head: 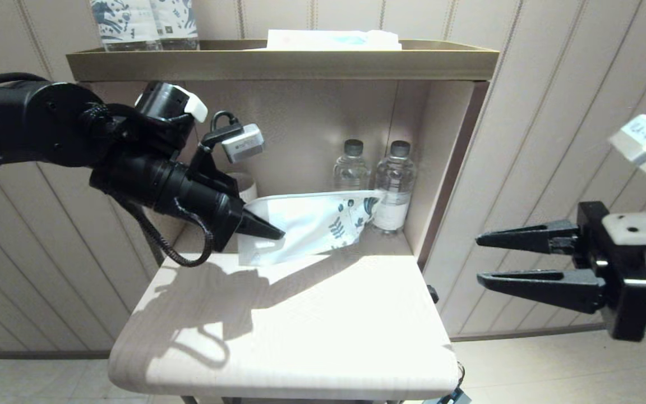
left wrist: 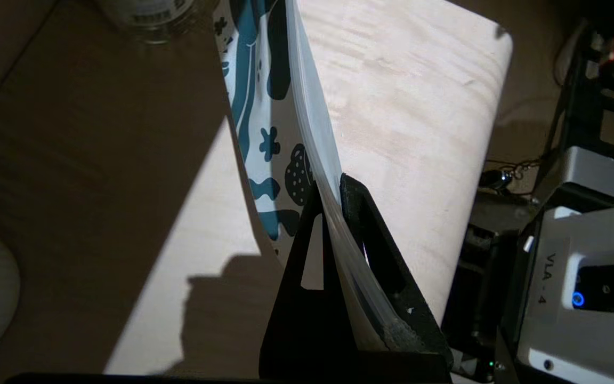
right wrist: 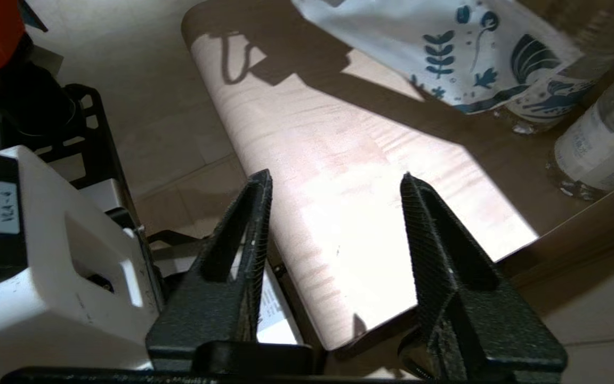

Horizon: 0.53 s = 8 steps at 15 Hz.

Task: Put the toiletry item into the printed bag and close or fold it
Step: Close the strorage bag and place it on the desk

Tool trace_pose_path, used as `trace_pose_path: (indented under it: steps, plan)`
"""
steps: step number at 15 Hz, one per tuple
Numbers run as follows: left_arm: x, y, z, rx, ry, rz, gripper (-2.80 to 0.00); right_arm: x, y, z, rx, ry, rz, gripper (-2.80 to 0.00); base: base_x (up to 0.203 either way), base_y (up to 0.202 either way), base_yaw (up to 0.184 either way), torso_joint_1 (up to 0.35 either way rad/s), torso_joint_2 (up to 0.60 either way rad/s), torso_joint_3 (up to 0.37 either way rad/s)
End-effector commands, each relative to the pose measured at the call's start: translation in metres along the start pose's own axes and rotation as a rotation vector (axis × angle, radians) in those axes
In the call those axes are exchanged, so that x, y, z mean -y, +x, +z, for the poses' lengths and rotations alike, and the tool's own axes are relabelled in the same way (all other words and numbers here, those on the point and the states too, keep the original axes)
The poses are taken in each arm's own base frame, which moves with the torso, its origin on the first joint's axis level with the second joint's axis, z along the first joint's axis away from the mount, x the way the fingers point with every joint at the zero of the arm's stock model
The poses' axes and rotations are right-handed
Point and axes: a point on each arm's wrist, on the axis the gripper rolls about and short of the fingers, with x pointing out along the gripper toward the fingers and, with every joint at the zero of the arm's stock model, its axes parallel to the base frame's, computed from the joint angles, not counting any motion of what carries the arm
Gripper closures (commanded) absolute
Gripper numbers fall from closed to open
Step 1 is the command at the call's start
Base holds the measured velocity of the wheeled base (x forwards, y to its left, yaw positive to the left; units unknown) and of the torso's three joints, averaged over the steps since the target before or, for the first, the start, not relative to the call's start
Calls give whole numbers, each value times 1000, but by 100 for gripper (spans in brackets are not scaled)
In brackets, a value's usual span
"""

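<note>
The printed bag (head: 314, 224), white with dark blue leaves at its far end, hangs lifted over the back of the small table (head: 300, 325). My left gripper (head: 271, 232) is shut on the bag's plain near end, and the printed end reaches toward the water bottles. In the left wrist view the bag (left wrist: 280, 122) runs edge-on between the closed fingers of that gripper (left wrist: 331, 186). My right gripper (head: 478, 258) hangs open off the table's right side, holding nothing; it shows in its own wrist view (right wrist: 336, 178), with the bag (right wrist: 445, 53) farther off. The toothbrush is out of view.
Two clear water bottles (head: 395, 185) stand at the back right of the niche, next to the bag's printed end. A cup (head: 247, 191) sits behind my left gripper. An upper shelf (head: 278, 62) carries blue-patterned packs and a white box. Paneled walls close both sides.
</note>
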Motion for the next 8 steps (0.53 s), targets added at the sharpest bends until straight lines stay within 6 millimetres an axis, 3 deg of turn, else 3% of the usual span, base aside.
trace_pose_path:
  steps: [1,8]
  plan:
    - [-15,14,-9,-30,-41,1,0,-11,-11,-3,15,-14,0,0,0,0,0,0,0,0]
    - [-13,16,-14,-43,-53,-13,0,-12,-11,-5,10,-8,6,0,0,0,0,0,0,0]
